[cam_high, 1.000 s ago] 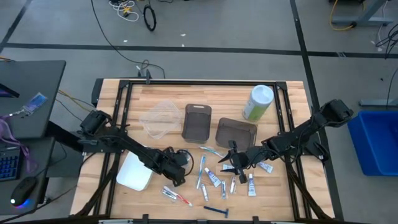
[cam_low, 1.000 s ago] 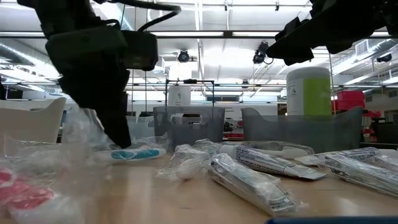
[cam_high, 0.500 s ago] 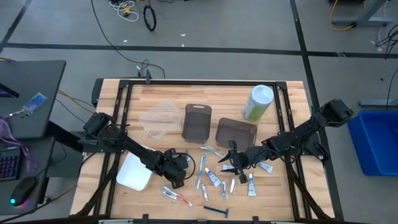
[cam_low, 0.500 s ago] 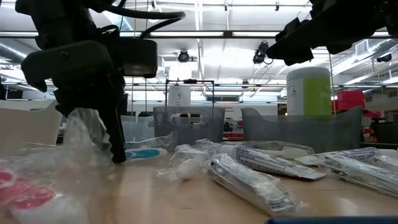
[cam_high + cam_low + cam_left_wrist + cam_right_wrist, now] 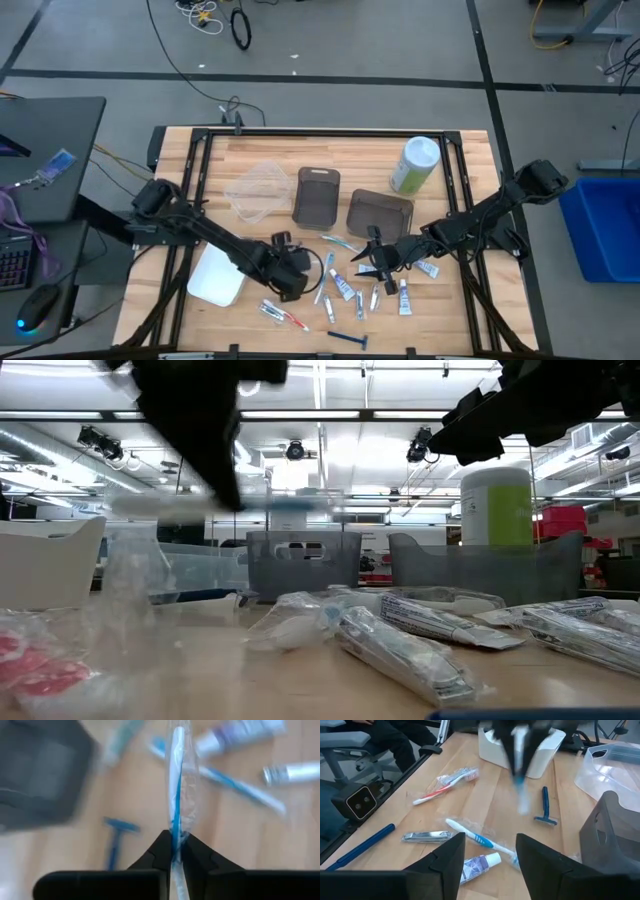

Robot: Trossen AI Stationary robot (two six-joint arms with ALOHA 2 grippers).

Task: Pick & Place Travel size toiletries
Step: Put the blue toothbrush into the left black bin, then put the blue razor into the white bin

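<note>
Travel size toiletries lie scattered on the wooden table (image 5: 250, 150): small tubes (image 5: 404, 297), a blue razor (image 5: 347, 339), and a red-and-white packet (image 5: 280, 314). My left gripper (image 5: 297, 278) hovers over their left part, shut on a wrapped white-and-blue toothbrush (image 5: 176, 775). The right wrist view shows that toothbrush (image 5: 520, 785) between the left gripper's fingers. My right gripper (image 5: 372, 258) stands open above the tubes on the right, nothing between its fingers (image 5: 490, 840). My left gripper pinches the wrapped toothbrush near its middle (image 5: 175, 827) between its two fingers. The toothbrush lies crosswise to the fingers, sticking out on both sides, inside its clear wrapper. It is lifted clear of the table.
Two dark bins (image 5: 317, 197) (image 5: 379, 213) stand behind the toiletries, a green canister with a white lid (image 5: 415, 165) at the far right. A clear container (image 5: 255, 190) and a white tray (image 5: 216, 275) sit on the left. Bare wood lies along the far edge.
My left gripper has shut on the wrapped toothbrush and risen from the table, taking the toothbrush up with it. It has also shifted a little toward the table's right edge.
</note>
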